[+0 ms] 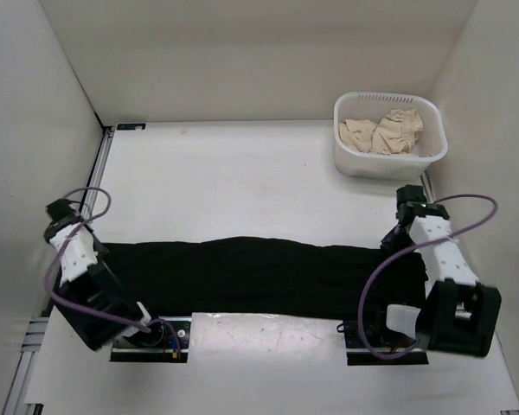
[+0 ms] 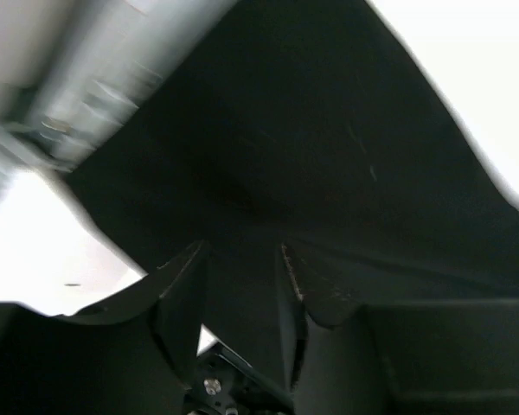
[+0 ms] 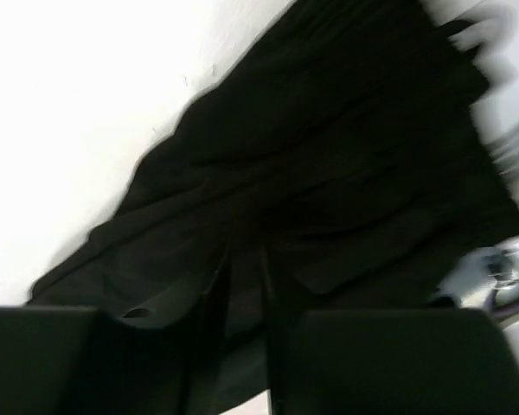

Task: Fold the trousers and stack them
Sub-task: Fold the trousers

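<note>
Our left fingers [image 2: 180,298] stand apart; our right fingers [image 3: 209,298] nearly meet, and we cannot tell if they pinch cloth. The trousers [image 1: 242,272] lie flat on the near desk [image 1: 242,173], long axis left-to-right, one end under each arm.

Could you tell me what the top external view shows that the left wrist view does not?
Only the top external view shows the white basket of beige cloth, the right arm and the black trousers end to end. Only the left wrist view shows the left gripper close up, fingers apart over the fabric. Both show the trousers and the white table.
</note>
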`<state>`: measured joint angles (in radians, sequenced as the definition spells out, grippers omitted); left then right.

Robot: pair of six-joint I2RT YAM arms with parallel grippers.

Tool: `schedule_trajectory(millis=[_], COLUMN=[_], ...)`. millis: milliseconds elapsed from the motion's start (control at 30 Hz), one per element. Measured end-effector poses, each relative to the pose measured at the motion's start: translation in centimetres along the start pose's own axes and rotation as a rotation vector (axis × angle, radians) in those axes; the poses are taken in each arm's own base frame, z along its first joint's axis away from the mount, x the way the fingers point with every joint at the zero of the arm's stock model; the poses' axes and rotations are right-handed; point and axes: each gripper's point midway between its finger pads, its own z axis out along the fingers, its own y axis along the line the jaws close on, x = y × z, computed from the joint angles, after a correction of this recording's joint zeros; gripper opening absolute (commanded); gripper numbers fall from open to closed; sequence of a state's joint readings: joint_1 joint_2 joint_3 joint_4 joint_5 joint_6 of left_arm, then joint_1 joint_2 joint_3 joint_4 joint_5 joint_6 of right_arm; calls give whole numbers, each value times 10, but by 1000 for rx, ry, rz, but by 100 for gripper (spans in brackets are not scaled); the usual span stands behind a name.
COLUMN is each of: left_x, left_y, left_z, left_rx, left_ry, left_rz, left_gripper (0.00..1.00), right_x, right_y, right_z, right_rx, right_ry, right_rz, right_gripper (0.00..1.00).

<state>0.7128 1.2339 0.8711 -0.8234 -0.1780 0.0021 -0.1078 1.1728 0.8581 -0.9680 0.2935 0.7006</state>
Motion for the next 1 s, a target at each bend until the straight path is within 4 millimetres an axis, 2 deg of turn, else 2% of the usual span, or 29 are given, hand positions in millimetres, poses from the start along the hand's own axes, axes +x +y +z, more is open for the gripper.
schedule_trajectory(millis=[67, 167, 233, 300, 433, 600, 633, 700, 733, 800, 867, 933, 1000], left_x=[29, 56, 55, 39, 3, -35, -39, -43, -44, -44, -44, -44, -45], left_y=[-18, -29, -32, -39, -63, -106, -114, -125, -128, -129, -129, -128, -128], left_z=[22, 47, 55, 60, 72, 80, 80, 80, 80, 79, 80, 80, 80], left_rx=[4, -17, -34, -36, -25, 15, 20, 24, 22, 11, 6, 4, 2], left_ry=[113, 245, 282, 260, 189, 103, 90, 69, 61, 56, 54, 53, 52], left_rz=[100, 187, 220, 239, 278, 344, 358, 384, 394, 407, 407, 406, 406], left_gripper=[43, 40, 39, 39, 39, 39, 39, 39, 39, 39, 40, 40, 40], right_x=[25, 50, 57, 54, 31, -39, -52, -76, -85, -90, -88, -86, -80], right_y=[7, 9, 10, 13, 26, 75, 86, 109, 118, 128, 128, 120, 106], right_z=[21, 48, 62, 63, 70, 89, 93, 98, 100, 101, 98, 90, 73], right_rx=[12, 84, 133, 159, 195, 136, 112, 47, 16, -25, -47, -57, -58], right_ry=[101, 236, 301, 333, 360, 265, 240, 183, 164, 157, 166, 154, 132], right_rz=[-28, -55, -72, -74, -49, -26, -26, -30, -42, -57, -87, -106, -116], right_gripper=[16, 8, 5, 4, 4, 5, 9, 27, 47, 68, 85, 96, 98])
